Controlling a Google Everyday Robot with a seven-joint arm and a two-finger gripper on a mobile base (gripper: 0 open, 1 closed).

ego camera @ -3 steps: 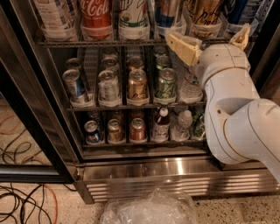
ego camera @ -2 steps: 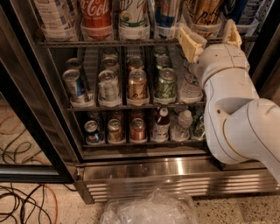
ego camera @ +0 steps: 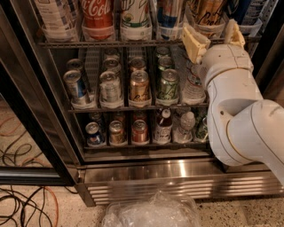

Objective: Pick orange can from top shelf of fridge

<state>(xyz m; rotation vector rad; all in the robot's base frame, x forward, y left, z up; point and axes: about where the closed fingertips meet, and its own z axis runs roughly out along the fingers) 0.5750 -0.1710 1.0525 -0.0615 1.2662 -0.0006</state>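
Both fingers of the tool [ego camera: 215, 39], apart, have closed partway toward the orange can [ego camera: 209, 15].

Taking my gripper [ego camera: 209, 28] as the mark, I see a red Coca-Cola can [ego camera: 97, 17] well to its left, a crumpled plastic bag [ego camera: 151, 213] far below, and cables [ego camera: 21, 209] low to its left.

The gripper [ego camera: 212, 31] is at the front edge of the top shelf [ego camera: 111, 44], with its fingers [ego camera: 195, 41] spread apart. The orange can [ego camera: 208, 13] stands between them, with a narrow gap on each side. Just outside one finger a blue can [ego camera: 170, 13] stands close. Just outside the other finger are a blue-and-white can [ego camera: 248, 15] and the frame of the fridge [ego camera: 271, 53].
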